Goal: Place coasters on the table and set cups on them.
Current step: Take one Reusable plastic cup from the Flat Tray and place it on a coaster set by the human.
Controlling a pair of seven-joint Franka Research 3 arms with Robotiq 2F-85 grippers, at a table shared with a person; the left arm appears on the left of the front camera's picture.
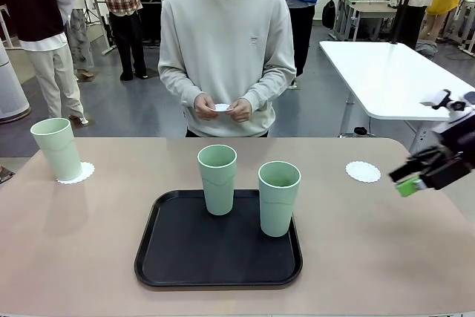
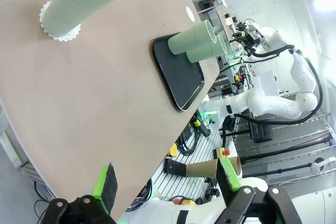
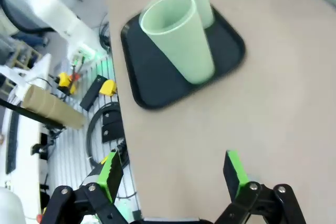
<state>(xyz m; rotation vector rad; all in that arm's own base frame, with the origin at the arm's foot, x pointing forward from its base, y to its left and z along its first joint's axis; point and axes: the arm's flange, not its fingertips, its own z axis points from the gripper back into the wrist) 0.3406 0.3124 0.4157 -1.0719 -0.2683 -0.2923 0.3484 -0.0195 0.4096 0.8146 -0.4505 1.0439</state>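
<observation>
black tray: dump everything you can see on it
The black tray is rectangular with rounded corners and a low raised rim. It is matte and looks like plastic. It lies flat on the tan table, about mid-width and close to the robot's edge. Two mint-green cups stand upright on it, one near its far edge and one toward its right side, with no coaster visible under either. The rest of its surface is bare, and nothing else touches it.
</observation>
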